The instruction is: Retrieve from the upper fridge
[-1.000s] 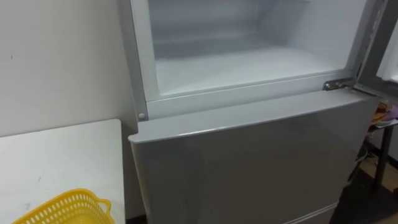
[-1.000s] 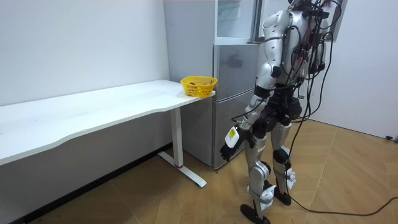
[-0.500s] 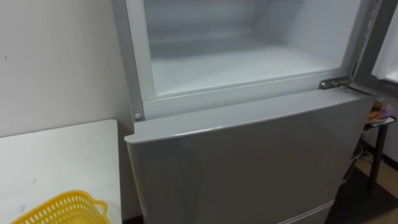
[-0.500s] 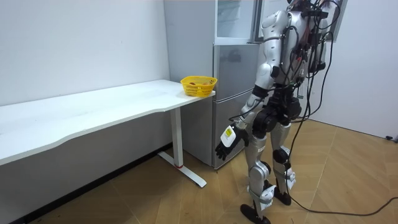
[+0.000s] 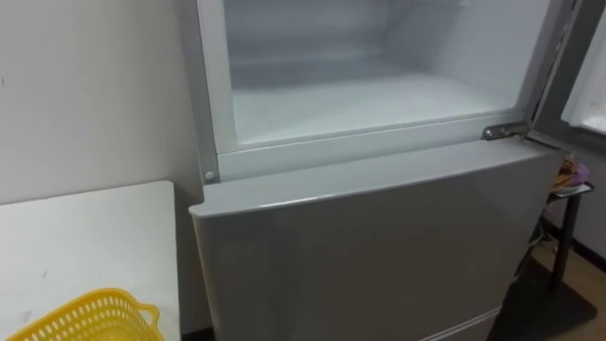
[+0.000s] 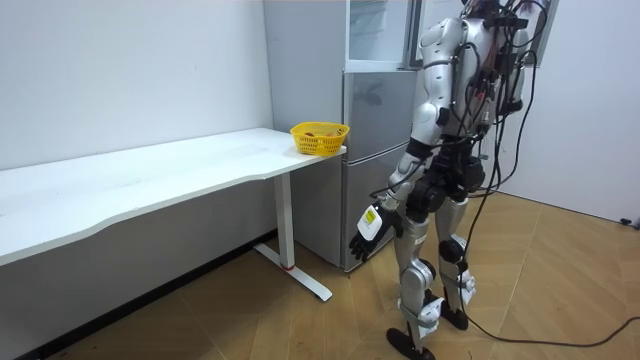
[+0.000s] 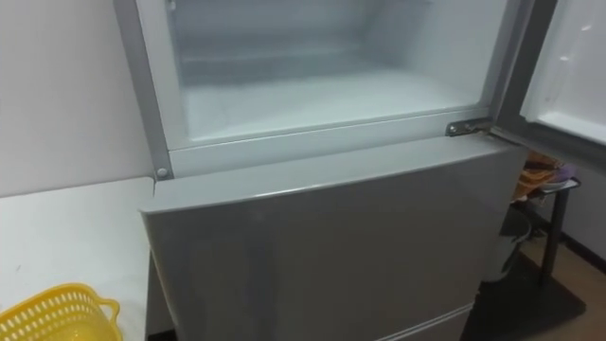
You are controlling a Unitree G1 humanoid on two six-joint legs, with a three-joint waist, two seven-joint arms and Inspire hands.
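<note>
In the eye views I saw the upper fridge compartment point(image 5: 379, 95) standing open, white inside, above the shut grey lower door point(image 5: 379, 246). A yellow basket point(image 5: 85, 320) sat on the white desk point(image 5: 95, 232) to the left, at the desk end beside that door. In the room view the robot stood facing the compartment, its left hand point(image 6: 366, 228) hanging by its thigh, fingers loosely straight, holding nothing.

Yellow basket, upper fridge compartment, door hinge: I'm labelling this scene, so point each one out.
yellow basket point(image 5: 95, 313), left eye view, on its lattice wall.
upper fridge compartment point(image 5: 360, 99), left eye view, on its bare floor.
door hinge point(image 5: 507, 131), left eye view, on the metal bracket.
</note>
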